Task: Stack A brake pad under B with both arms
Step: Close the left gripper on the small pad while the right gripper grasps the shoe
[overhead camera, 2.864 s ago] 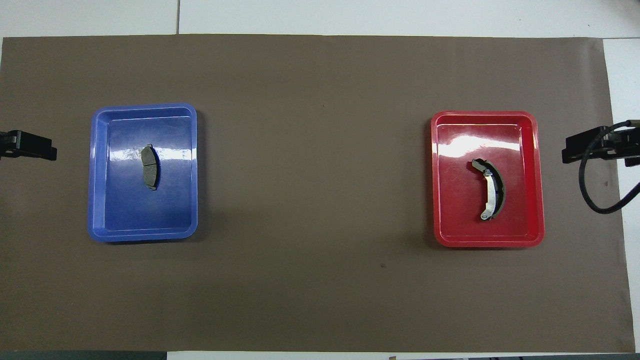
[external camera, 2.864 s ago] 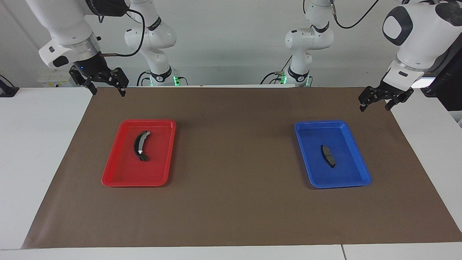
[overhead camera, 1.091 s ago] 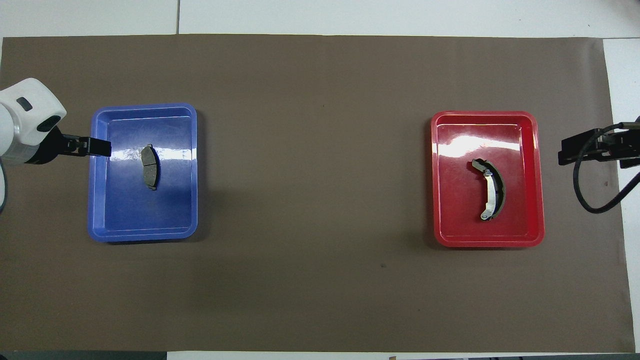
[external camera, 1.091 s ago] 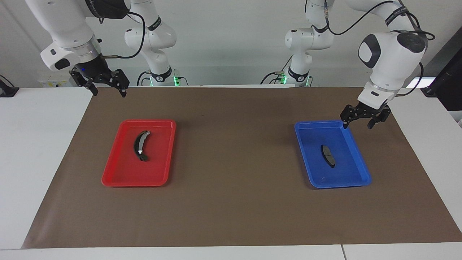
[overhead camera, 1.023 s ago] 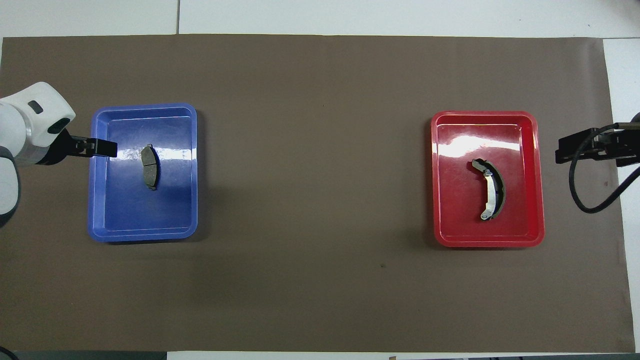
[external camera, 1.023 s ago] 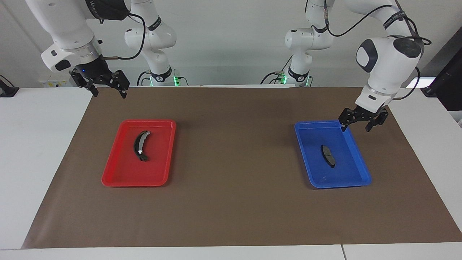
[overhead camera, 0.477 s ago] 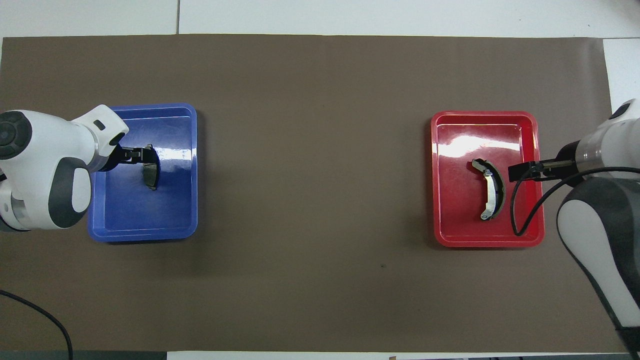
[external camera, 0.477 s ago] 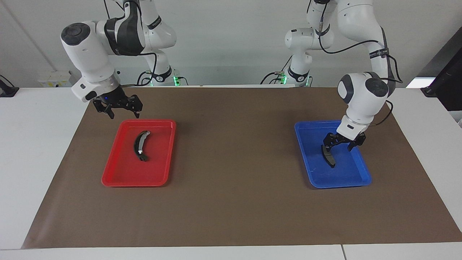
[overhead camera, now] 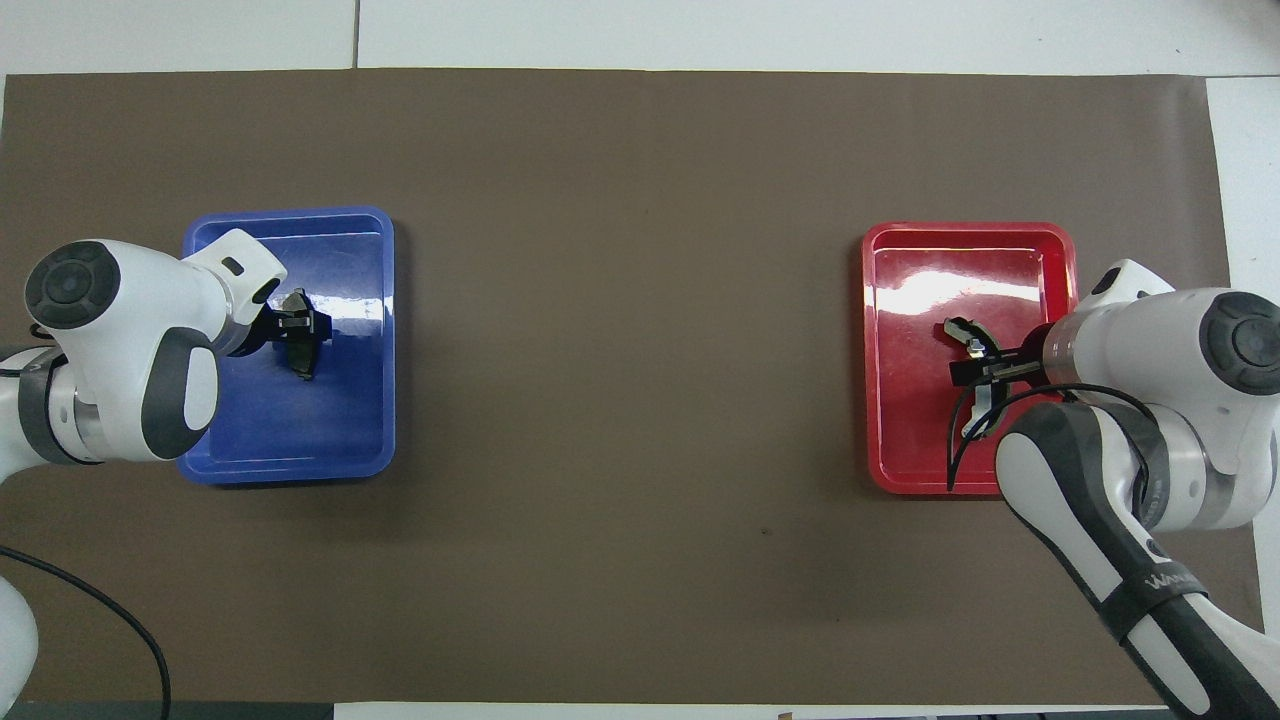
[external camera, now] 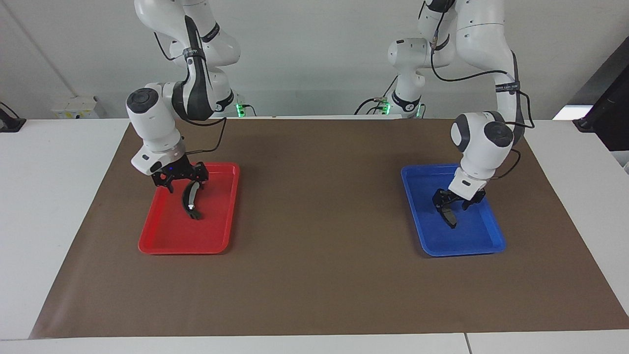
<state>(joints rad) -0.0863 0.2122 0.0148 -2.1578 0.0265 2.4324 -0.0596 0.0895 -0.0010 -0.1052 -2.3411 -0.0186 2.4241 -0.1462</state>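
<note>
The brake pad [external camera: 450, 217], a short flat dark-grey piece, lies in the blue tray [external camera: 462, 251] toward the left arm's end of the table. My left gripper [external camera: 450, 204] is low in that tray, open, with a finger on each side of the pad's middle. In the overhead view the left gripper [overhead camera: 301, 326] covers part of the pad [overhead camera: 304, 364]. B [external camera: 193, 207], the dark crescent with silver metal, lies in the red tray [external camera: 182, 249]. My right gripper [external camera: 185, 185] is open and above B's middle; the overhead view shows that gripper [overhead camera: 975, 372] over B [overhead camera: 960, 329].
Both trays sit on a brown mat [external camera: 319, 221] that covers the table, the blue tray [overhead camera: 290, 470] and the red tray [overhead camera: 970, 232] far apart. A black cable [overhead camera: 960, 440] hangs from the right wrist over the red tray.
Both arms have come down from the table's ends, the left into its tray, the right to above its tray. The left gripper now straddles the brake pad, the right gripper is still above B. Neither piece has moved.
</note>
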